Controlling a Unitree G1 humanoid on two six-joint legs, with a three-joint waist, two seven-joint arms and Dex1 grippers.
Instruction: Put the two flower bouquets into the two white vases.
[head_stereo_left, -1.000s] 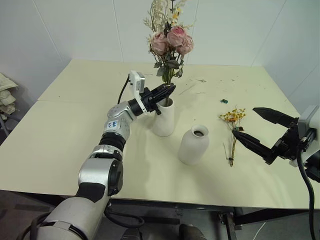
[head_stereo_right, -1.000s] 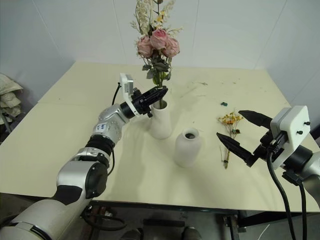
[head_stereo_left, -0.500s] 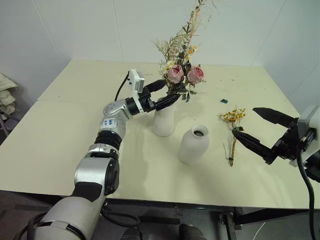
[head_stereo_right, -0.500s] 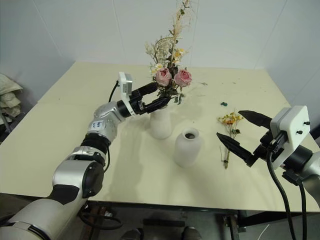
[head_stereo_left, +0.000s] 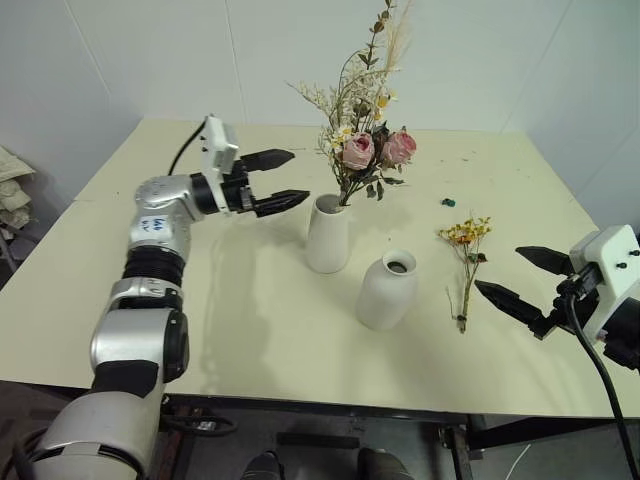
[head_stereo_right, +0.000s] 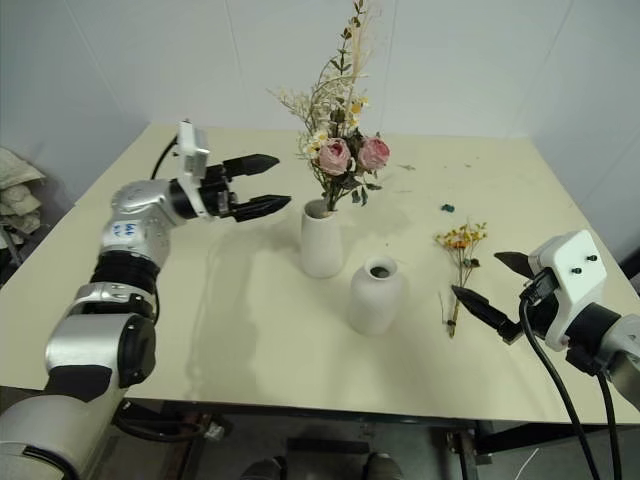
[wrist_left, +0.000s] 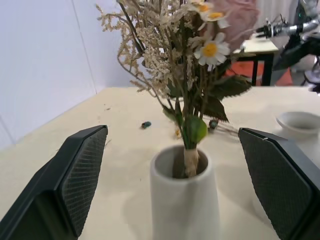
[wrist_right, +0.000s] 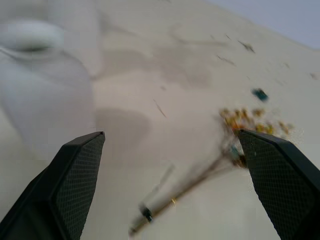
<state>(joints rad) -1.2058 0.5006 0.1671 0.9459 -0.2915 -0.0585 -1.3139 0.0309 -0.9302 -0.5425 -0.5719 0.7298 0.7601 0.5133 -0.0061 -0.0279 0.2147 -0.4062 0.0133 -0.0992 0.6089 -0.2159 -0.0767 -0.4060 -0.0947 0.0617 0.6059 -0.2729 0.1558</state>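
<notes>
Blurred and cropped — your wrist views

The slim bunch (wrist_right: 210, 170) smears; the rose bunch (wrist_left: 190, 65) runs past the frame's edge.

The left arm (head_stereo_left: 150, 270) is built of silver-grey rounded shells with black joint rings between them, a small blue marking on the forearm shell, and behind the left gripper (head_stereo_left: 278, 180) sits a white boxy camera block with a black cable looping back from it. Its two fingers (wrist_left: 75, 175) are black, pointed wedges with a fine cross-hatched pad on the inner face. Behind the right gripper (head_stereo_left: 528, 285), of the same black pointed pattern, sits a white block with dark screw heads and black cables trailing back.
</notes>
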